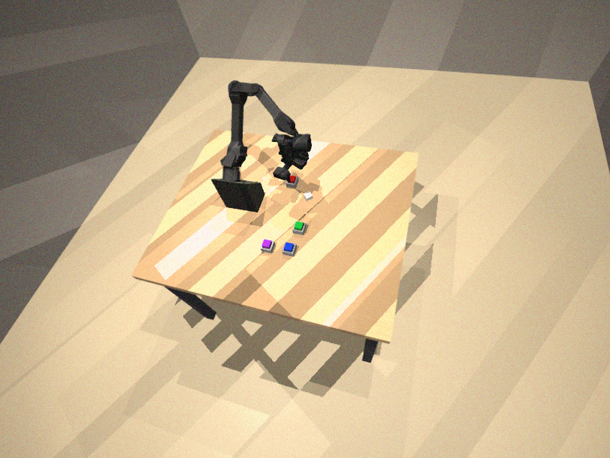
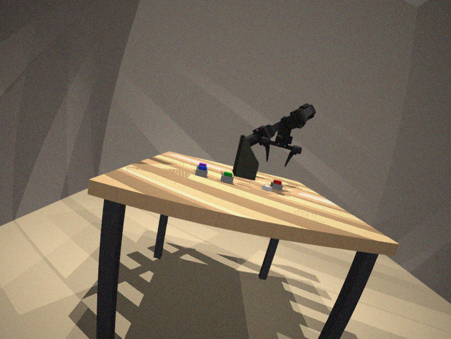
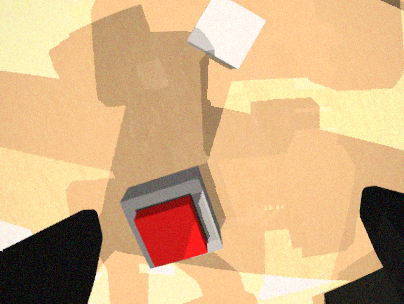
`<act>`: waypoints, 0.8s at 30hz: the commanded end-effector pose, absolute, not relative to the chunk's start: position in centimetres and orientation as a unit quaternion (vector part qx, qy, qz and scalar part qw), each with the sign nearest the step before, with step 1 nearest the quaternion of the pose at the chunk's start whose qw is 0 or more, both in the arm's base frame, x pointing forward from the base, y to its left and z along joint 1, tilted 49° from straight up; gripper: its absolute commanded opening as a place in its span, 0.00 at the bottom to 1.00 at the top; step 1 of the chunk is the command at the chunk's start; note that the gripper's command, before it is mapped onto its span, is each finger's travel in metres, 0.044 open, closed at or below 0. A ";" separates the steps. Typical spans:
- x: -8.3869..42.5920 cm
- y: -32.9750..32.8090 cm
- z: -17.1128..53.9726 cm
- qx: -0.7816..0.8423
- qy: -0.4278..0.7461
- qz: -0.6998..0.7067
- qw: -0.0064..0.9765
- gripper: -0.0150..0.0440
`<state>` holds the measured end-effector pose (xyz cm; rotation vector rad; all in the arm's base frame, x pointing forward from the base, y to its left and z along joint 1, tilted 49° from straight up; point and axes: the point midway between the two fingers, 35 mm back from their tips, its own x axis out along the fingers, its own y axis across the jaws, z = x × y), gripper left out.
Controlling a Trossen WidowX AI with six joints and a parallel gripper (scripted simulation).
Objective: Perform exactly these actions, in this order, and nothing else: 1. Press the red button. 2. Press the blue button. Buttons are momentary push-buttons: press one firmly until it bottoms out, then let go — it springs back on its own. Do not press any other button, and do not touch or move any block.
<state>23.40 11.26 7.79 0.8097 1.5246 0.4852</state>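
Note:
The red button (image 1: 292,179) (image 2: 277,182) (image 3: 170,232) has a red cap standing up from its grey base. My gripper (image 2: 276,163) (image 3: 234,215) is open and empty, pointing down above the red button without touching it. In the wrist view the red button lies between the fingers, nearer the left finger. The blue button (image 1: 288,247) (image 2: 201,168) stands toward the front of the table in the top view, its cap raised, far from the gripper. It is outside the wrist view.
A white block (image 1: 308,196) (image 2: 266,188) (image 3: 227,32) lies close to the red button. The green button (image 1: 298,225) (image 2: 227,174) stands near the blue one, on the red button's side. The purple button (image 1: 267,244) (image 2: 202,164) is beside the blue one.

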 end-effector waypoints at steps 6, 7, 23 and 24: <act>19.8 12.6 11.4 0.277 0.650 0.309 0.636 0.93; 19.8 12.6 11.4 0.277 0.650 0.309 0.636 0.93; 19.5 17.2 7.4 0.278 0.650 0.310 0.636 0.31; 19.5 17.2 7.4 0.278 0.650 0.310 0.636 0.29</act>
